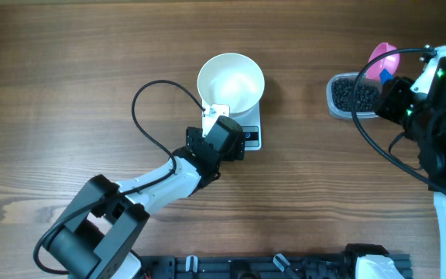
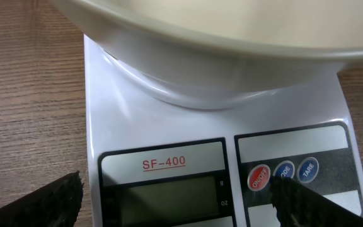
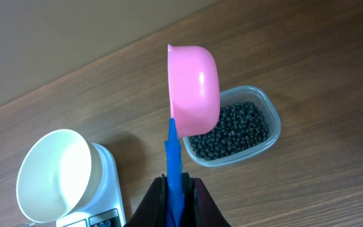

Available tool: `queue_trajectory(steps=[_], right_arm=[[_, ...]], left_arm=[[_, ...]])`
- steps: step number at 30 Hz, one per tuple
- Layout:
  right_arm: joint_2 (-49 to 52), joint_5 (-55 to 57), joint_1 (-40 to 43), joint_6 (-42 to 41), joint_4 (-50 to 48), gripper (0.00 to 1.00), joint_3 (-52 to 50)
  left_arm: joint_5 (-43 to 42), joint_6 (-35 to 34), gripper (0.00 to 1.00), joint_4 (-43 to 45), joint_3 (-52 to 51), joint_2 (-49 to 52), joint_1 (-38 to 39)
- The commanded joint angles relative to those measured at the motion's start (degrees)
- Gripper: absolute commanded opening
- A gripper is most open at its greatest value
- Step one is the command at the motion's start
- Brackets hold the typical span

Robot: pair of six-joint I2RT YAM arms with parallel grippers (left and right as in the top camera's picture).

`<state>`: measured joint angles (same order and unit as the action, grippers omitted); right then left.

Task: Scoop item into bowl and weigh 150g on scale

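With the empty bowl (image 1: 231, 81) seated on the scale (image 1: 252, 133), the left gripper (image 1: 217, 116) hovered wide-fingered at its 7 o'clock edge, probably for the buttons (image 2: 284, 171), while the right gripper (image 3: 177, 189) pinched the handle (image 3: 174, 157) of the pink scoop (image 3: 194, 82) over the beads (image 3: 232, 129) in their tub (image 3: 275, 123) at 3 o'clock.

Left gripper (image 2: 175, 203) gapes wide, arm outstretched; right gripper (image 3: 176, 186) pinches a scoop handle (image 3: 172, 150).
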<state>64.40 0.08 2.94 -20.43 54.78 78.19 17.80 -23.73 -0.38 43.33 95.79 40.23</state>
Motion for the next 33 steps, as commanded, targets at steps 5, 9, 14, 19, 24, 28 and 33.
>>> queue_trajectory(steps=[5,9,14,19,24,28,33], right_arm=[[-0.1,1.1,0.2,0.9,-0.3,0.04,0.5],[-0.1,1.1,0.2,0.9,-0.3,0.04,0.5],[-0.1,1.1,0.2,0.9,-0.3,0.04,0.5],[-0.1,1.1,0.2,0.9,-0.3,0.04,0.5],[-0.1,1.1,0.2,0.9,-0.3,0.04,0.5],[-0.1,1.1,0.2,0.9,-0.2,0.04,0.5],[-0.1,1.1,0.2,0.9,-0.3,0.04,0.5]], left_arm=[[4.1,-1.0,1.0,0.7,-0.4,0.7,0.1],[4.1,-1.2,1.0,1.1,-0.4,0.7,0.1],[3.5,-1.2,1.0,1.1,-0.4,0.7,0.1],[2.2,-1.2,1.0,1.8,-0.4,0.7,0.1],[2.2,-1.2,1.0,2.3,-0.4,0.7,0.1],[2.2,-1.2,1.0,2.4,-0.4,0.7,0.1],[2.2,-1.2,1.0,2.4,-0.4,0.7,0.1]])
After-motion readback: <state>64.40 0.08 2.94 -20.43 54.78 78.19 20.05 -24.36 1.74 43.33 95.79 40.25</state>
